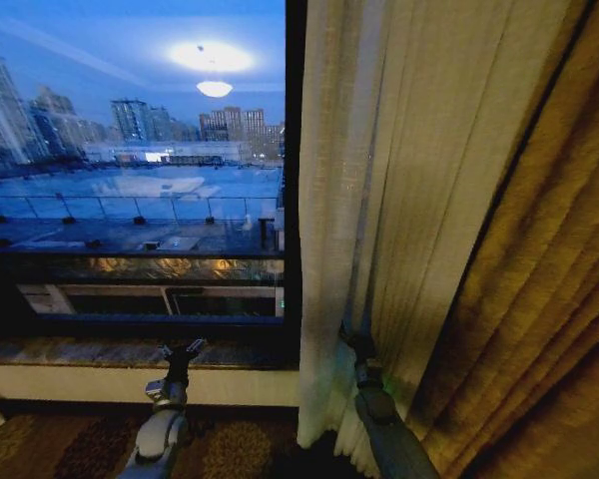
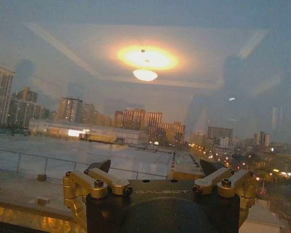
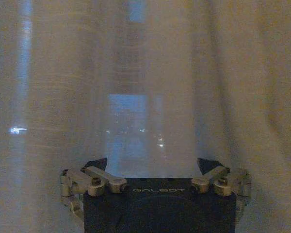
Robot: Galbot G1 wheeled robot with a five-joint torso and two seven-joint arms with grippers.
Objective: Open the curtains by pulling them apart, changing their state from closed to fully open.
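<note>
One sheer curtain (image 1: 364, 200) hangs vertically, gathered rightward, against the spread right gripper (image 1: 354, 342); left gripper (image 1: 183, 349) spread.

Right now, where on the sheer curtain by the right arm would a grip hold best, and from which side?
Probably the curtain's bunched window-side edge, approached from the room side. Its pleats gather into thick vertical folds there, and the open right gripper already faces them, fingers either side. The left gripper hangs open at the sill.
</note>
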